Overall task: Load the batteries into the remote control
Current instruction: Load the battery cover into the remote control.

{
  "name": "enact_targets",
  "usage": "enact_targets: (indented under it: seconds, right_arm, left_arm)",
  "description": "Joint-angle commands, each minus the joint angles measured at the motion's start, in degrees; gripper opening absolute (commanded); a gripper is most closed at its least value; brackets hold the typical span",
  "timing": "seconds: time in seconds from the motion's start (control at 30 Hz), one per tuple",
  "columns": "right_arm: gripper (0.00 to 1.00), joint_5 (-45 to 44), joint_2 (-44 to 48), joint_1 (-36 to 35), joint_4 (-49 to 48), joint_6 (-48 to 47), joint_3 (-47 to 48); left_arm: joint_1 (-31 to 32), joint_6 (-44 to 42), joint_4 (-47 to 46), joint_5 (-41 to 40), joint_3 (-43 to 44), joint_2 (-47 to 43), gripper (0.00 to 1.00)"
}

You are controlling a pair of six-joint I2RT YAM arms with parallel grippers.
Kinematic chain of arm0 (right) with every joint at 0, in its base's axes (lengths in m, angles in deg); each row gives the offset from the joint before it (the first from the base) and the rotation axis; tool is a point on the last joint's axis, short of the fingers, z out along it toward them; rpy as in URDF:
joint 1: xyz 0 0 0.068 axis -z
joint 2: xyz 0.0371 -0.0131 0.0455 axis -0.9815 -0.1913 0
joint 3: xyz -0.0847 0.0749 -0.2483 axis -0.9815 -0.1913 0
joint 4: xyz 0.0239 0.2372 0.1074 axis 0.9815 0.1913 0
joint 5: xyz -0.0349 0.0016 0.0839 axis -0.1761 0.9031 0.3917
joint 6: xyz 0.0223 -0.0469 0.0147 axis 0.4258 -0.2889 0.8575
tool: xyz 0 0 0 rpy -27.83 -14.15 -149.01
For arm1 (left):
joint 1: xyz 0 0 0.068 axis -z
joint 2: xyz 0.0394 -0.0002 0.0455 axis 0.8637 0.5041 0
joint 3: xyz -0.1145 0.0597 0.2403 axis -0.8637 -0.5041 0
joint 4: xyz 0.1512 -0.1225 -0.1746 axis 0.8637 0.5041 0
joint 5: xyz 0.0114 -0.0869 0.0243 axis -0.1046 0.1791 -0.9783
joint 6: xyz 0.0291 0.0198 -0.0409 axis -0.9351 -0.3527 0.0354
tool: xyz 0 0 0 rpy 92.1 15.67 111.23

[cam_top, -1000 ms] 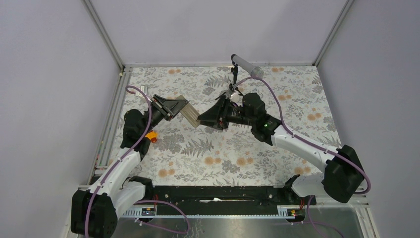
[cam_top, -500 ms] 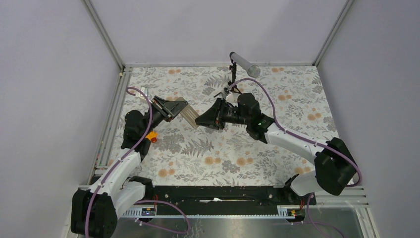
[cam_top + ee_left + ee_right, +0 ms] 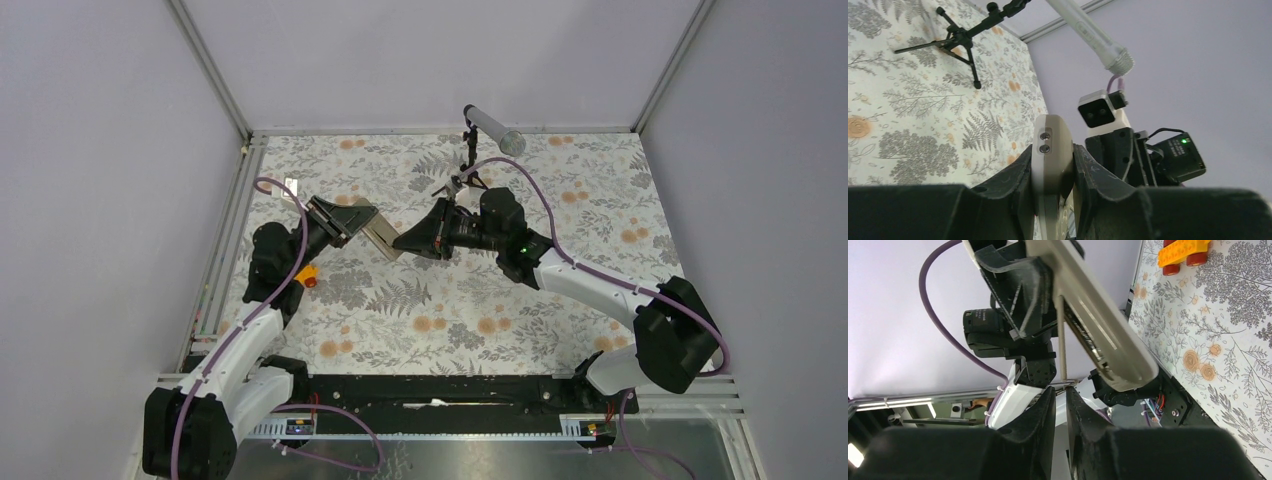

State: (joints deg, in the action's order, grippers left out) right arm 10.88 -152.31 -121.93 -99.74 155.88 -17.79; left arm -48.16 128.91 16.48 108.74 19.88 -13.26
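Note:
My left gripper [image 3: 362,222] is shut on the remote control [image 3: 382,238] and holds it above the table. In the left wrist view the remote's beige-grey end [image 3: 1053,130] sits clamped between the left gripper's [image 3: 1053,152] jaws. My right gripper [image 3: 400,243] is at the remote's free end. In the right wrist view the right gripper [image 3: 1060,390] is nearly shut on a thin flat grey cover piece [image 3: 1061,340], seen edge-on, which reaches up to the remote's back [image 3: 1108,335]. A dark slot shows in that back. I cannot make out the batteries.
A microphone [image 3: 492,131] on a small black tripod [image 3: 960,37] stands at the back, just behind my right arm. An orange toy car [image 3: 305,273] lies on the floral table beside my left arm and shows in the right wrist view [image 3: 1183,252]. Metal frame rails edge the table.
My right gripper has shifted slightly left, closer against the remote's end, and its arm has swung in. My left gripper keeps its hold on the remote, barely moved.

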Motion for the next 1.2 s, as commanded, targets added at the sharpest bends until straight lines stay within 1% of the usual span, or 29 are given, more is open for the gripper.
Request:
enact_targets:
  seconds: [0.0,0.23,0.43,0.6,0.7,0.8,0.83,0.87,0.97,1.1,1.17]
  right_arm:
    - [0.20,-1.61,1.65,0.00,-4.57,0.51,0.34]
    - [0.24,-1.09,1.00,-0.02,1.08,-0.70,0.99]
    - [0.25,-1.38,1.29,0.03,4.85,-1.32,1.07]
    - [0.24,-1.80,1.45,0.05,5.46,-1.02,0.85]
    - [0.23,-1.94,1.82,0.05,3.35,-0.15,0.16]
    - [0.32,-2.25,2.00,0.00,3.18,-0.66,0.61]
    - [0.33,-2.58,2.19,-0.01,3.08,-0.82,0.62]
    - [0.32,-2.76,2.19,0.03,3.29,-1.15,0.86]
    - [0.20,-2.93,2.16,0.04,5.11,-2.50,1.84]
    - [0.10,-2.87,2.31,0.02,6.00,-2.86,2.23]
    - [0.02,-3.30,2.49,0.02,5.78,-2.79,2.12]
  left_arm:
    - [0.82,-3.09,0.95,1.44,0.60,-1.40,0.00]
    - [0.82,0.08,-0.46,1.35,0.78,-1.41,0.00]
    - [0.82,2.77,-3.39,1.06,0.69,-1.54,0.00]
    - [0.82,4.49,-5.85,1.41,-0.08,-1.15,0.00]
    - [0.82,4.89,-6.44,1.44,-0.39,-1.05,0.00]
    - [0.82,5.05,-6.91,1.49,-0.52,-0.79,0.00]
    - [0.82,5.13,-7.17,1.52,-0.52,-0.79,0.00]
    - [0.82,5.15,-7.27,1.59,-0.40,-0.71,0.00]
    - [0.82,5.15,-7.10,1.66,-0.26,-0.78,0.00]
    - [0.82,5.07,-7.00,1.53,-0.11,-0.79,0.00]
    - [0.82,5.06,-6.83,1.52,0.08,-0.70,0.00]
